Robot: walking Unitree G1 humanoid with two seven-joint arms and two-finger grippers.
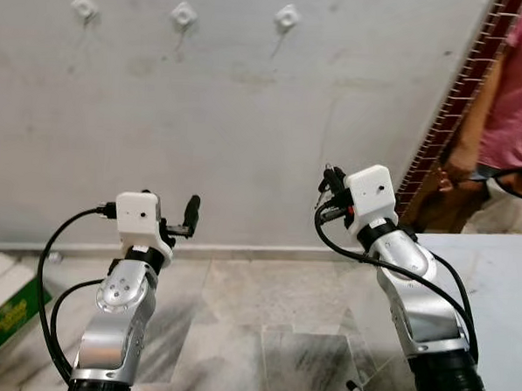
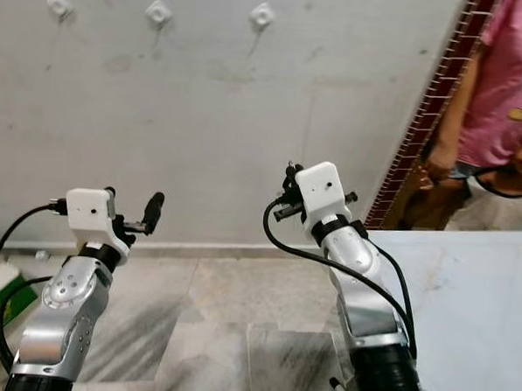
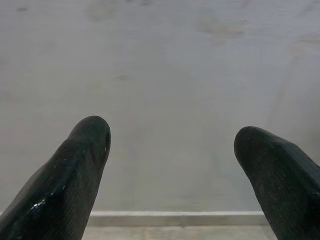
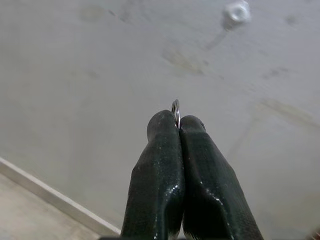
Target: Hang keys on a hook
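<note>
Grey plaster wall [image 1: 248,116] ahead, stained, with a pale skirting strip at its foot and marble floor [image 1: 263,318] below.

Item 1: three white wall hooks [image 1: 184,16] in a row, high on the wall, evenly spaced. One of them [image 4: 236,12] sits above and beyond my right fingertips in the right wrist view.

Item 2: my right gripper [image 4: 178,121], raised before the wall, well below the hooks. Fingers [image 4: 160,165] pressed together, tips touching, pinching a small metal key ring [image 4: 175,109]. A thin silver arc of the ring stands up between the tips; the keys themselves I cannot make out.

Item 3: my left gripper [image 3: 172,137], raised at about the same height, facing the lower wall and skirting. Fingers [image 3: 75,170] spread wide apart, nothing between them.

Item 4: pale bench [image 1: 501,287], lower right, beside my right arm.

Item 5: green and white box [image 1: 5,309] on the floor, far left, near the skirting.

Item 6: brick-patterned edge [image 1: 449,109] running down at the right end of the wall.

Item 7: person in a pink shirt [image 1: 521,86] at the far right, one hand [image 1: 460,162] hanging beside the brick edge; a second, smaller person [image 2: 506,191] in a white top just in front, behind the bench.
</note>
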